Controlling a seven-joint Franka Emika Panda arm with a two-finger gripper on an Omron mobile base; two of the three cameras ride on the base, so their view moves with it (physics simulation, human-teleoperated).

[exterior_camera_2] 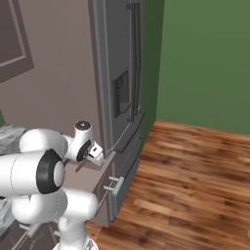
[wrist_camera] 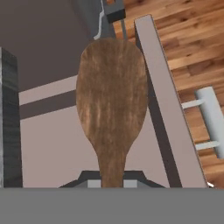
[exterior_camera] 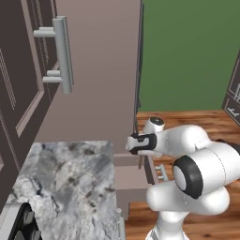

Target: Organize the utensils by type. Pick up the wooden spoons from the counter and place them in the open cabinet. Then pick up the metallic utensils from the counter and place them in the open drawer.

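Here the brown wooden spoon with a broad oval bowl (wrist_camera: 111, 94) fills the middle of the hand view, its narrow neck running down between the dark fingertips (wrist_camera: 89, 181) at the bottom edge, so the two-finger gripper (wrist_camera: 111, 183) is clamped on it. Behind the spoon lies the shallow grey-brown open drawer (wrist_camera: 57, 148), its flat front (wrist_camera: 164, 100) running diagonally at right with a silver bar handle (wrist_camera: 212, 120) beyond. In the left base view the gripper (exterior_camera: 138, 146) sits at centre, the spoon's thin handle (exterior_camera: 139, 161) hanging below it above the drawer (exterior_camera: 131, 180). The grey-and-white marbled counter (exterior_camera: 65, 183) spreads across the lower left. Reddish wooden floor planks (exterior_camera_2: 195, 185) cover the lower right of the right base view, beside a tall grey refrigerator (exterior_camera_2: 122, 73).
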